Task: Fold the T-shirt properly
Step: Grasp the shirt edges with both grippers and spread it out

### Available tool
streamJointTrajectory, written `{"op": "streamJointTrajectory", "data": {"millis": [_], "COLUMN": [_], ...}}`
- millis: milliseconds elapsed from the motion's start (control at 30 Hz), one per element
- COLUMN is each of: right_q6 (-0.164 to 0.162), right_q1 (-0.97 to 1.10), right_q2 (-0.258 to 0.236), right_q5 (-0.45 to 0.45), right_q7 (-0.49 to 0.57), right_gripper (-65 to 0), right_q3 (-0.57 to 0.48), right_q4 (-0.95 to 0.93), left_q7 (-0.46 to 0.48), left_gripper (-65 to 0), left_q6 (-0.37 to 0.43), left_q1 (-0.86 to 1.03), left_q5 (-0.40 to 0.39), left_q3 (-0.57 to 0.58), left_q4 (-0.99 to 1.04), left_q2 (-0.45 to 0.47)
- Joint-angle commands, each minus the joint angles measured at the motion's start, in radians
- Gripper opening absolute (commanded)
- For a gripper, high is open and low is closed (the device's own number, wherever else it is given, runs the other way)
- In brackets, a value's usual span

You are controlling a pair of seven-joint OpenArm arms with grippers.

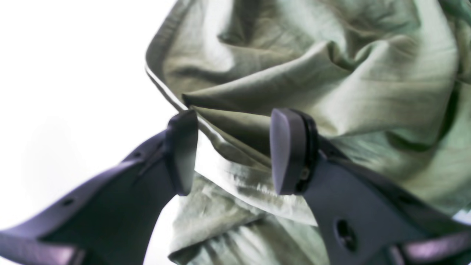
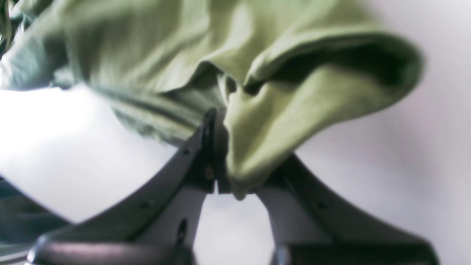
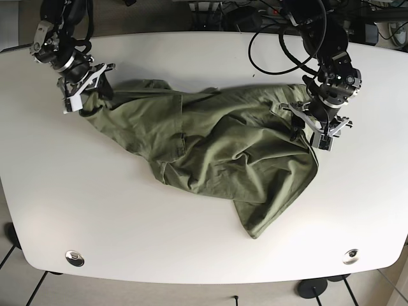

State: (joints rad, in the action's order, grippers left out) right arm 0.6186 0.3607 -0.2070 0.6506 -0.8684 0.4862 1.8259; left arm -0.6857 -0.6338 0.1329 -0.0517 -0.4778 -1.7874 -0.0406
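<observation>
An olive-green T-shirt [image 3: 217,146] lies crumpled and spread across the white table [image 3: 127,217]. My right gripper [image 2: 222,154] is shut on a fold of the shirt [image 2: 279,110] at its far left corner; in the base view it is at the upper left [image 3: 86,95]. My left gripper [image 1: 233,152] is open, its fingers either side of a hemmed edge of the shirt [image 1: 294,66]. In the base view it hovers at the shirt's right edge [image 3: 306,123].
Black cables [image 3: 274,38] lie along the table's far edge near the left arm. Two round metal discs [image 3: 74,257] [image 3: 350,256] sit in the table's front corners. The shirt's lower flap reaches toward the front middle [image 3: 255,223].
</observation>
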Motion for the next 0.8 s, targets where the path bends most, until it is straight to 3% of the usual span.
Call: {"op": "streamJointTrajectory", "data": {"millis": [33,133,233,367,533,800], "right_q6": [0.005,0.004,0.007,0.011,0.013,0.013], "right_q1": [-0.013,-0.090,-0.253,-0.438,-0.590,-0.595], "right_q2": [-0.050,-0.139,-0.222,-0.273,-0.273,-0.253], "right_q5": [0.019,0.019,0.028,0.030,0.030,0.030], "right_q7": [0.027,0.013,-0.071,-0.160,-0.246,-0.248], "right_gripper": [-63.1,-63.1,-63.1,-63.1,-63.1,-63.1], "right_q3": [0.004,-0.001,0.004,0.006,0.004,0.001], "right_q4": [0.104,0.180,0.182,0.183,0.183,0.183], "left_q7": [0.027,0.027,0.025,0.025,0.024,-0.013], "left_gripper": [-35.0,-35.0,-35.0,-35.0,-35.0,-35.0], "left_q6": [-0.004,-0.004,-0.004,-0.004,0.007,0.196], "left_q1": [0.004,0.011,0.018,0.014,0.020,-0.152], "left_q5": [-0.018,-0.106,-0.167,-0.192,-0.422,-0.422], "left_q3": [-0.019,-0.058,-0.101,-0.129,-0.151,0.043], "left_q4": [-0.015,-0.016,-0.016,-0.021,-0.007,0.220], "left_q2": [0.006,0.011,0.014,0.012,0.009,-0.008]}}
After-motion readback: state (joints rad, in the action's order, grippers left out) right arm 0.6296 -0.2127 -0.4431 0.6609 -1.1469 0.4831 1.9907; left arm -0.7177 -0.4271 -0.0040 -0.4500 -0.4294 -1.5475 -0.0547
